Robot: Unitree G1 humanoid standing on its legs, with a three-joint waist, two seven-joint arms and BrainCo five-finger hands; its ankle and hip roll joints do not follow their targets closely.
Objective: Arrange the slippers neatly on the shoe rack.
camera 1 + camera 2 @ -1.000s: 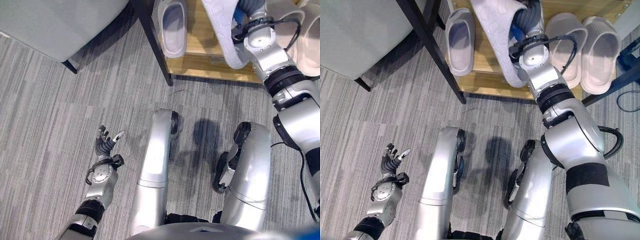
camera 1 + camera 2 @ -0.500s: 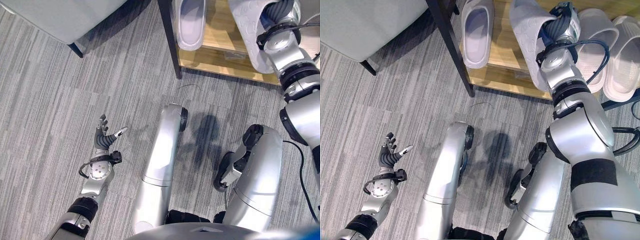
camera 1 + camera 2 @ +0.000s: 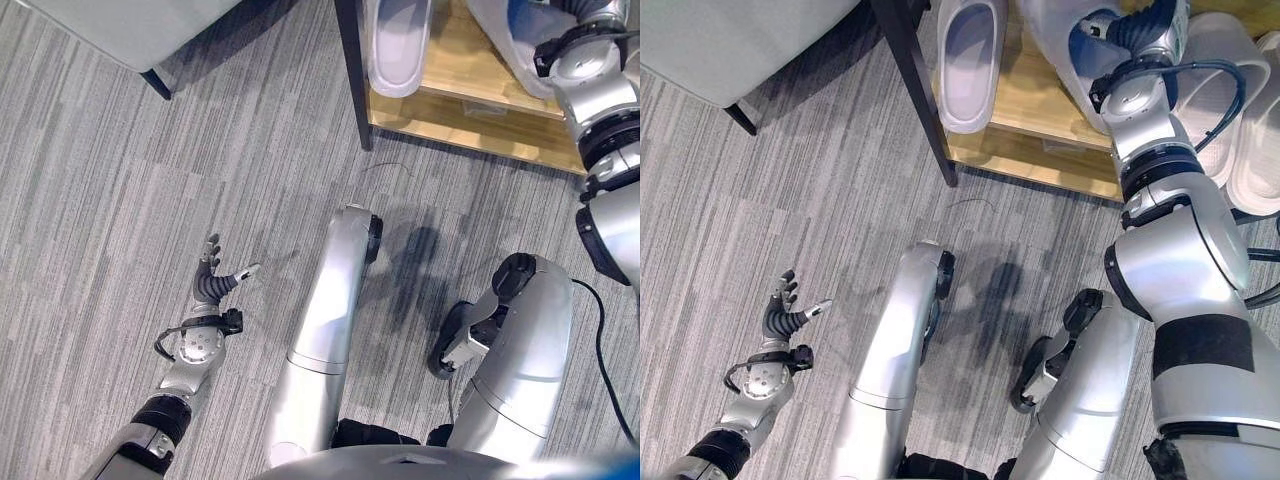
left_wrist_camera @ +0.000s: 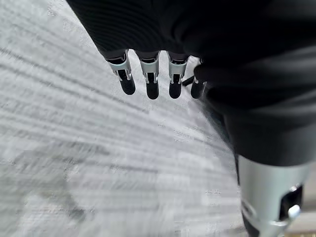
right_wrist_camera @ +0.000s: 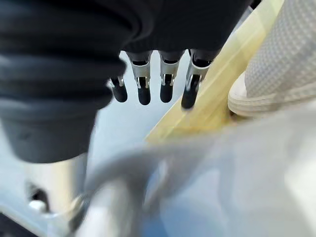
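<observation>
Shoe rack (image 3: 1040, 115): wooden shelf on a dark frame, standing on grey striped carpet (image 3: 120, 200). Pale slipper (image 3: 970, 60) lies flat at the rack's left end, beside the dark upright post. Two further pale slippers (image 3: 1230, 95) lie side by side at the right end. Between them, another pale slipper (image 3: 1065, 35) is on the shelf under the right hand (image 3: 1145, 40); its fingers are apart, not curled on that slipper. Left hand (image 3: 212, 285): low over the carpet, well apart from the rack, fingers straight and spread, holding nothing. Grey upholstered furniture (image 3: 730, 40) stands left of the rack.
</observation>
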